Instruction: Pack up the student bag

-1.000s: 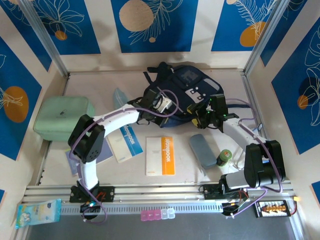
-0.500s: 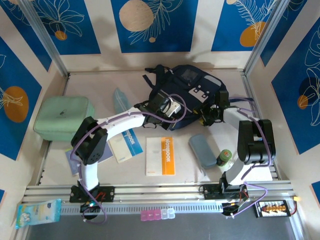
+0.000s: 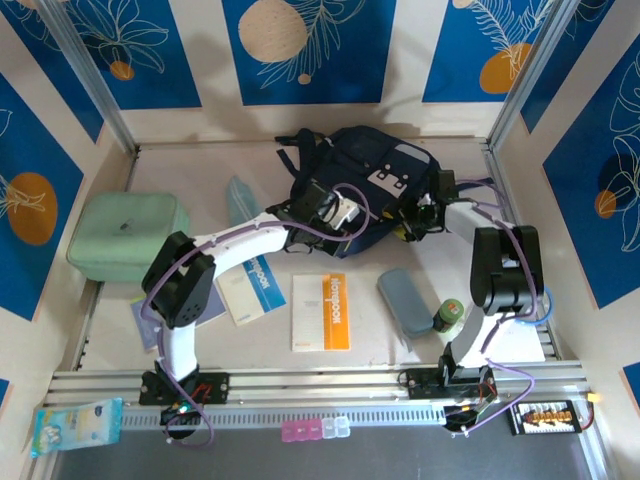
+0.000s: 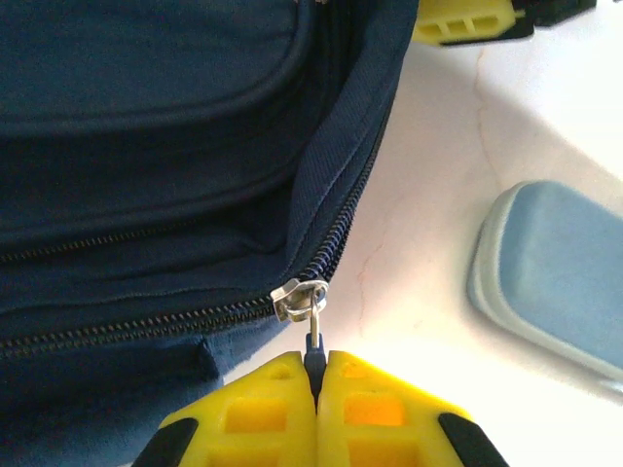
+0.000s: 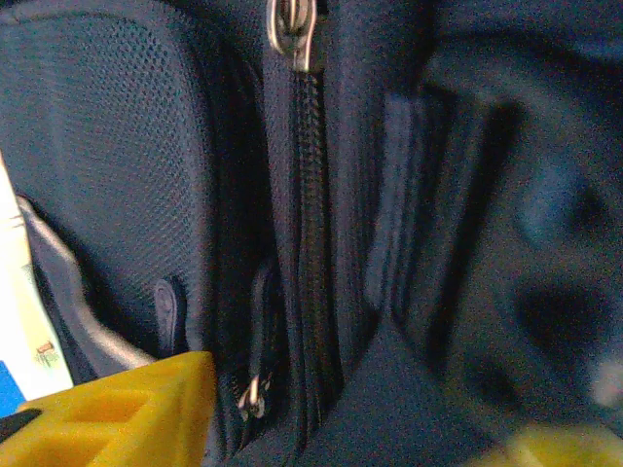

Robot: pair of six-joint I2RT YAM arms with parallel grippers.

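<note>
The big dark navy cloth backpack point(image 3: 408, 160) with black straps lies at the back of the pale table point(image 3: 190, 190), in the middle, and both arms reach to it. The left gripper point(image 4: 314, 377) has its yellow fingers point(image 4: 258, 413) shut tight on the little dark pull tab point(image 4: 312, 347) of a silver zip, near a soft grey-blue pencil pouch point(image 4: 555, 272). The right gripper point(image 5: 331, 428) is up against the bag's side by another zip, and its fingers are apart.
</note>
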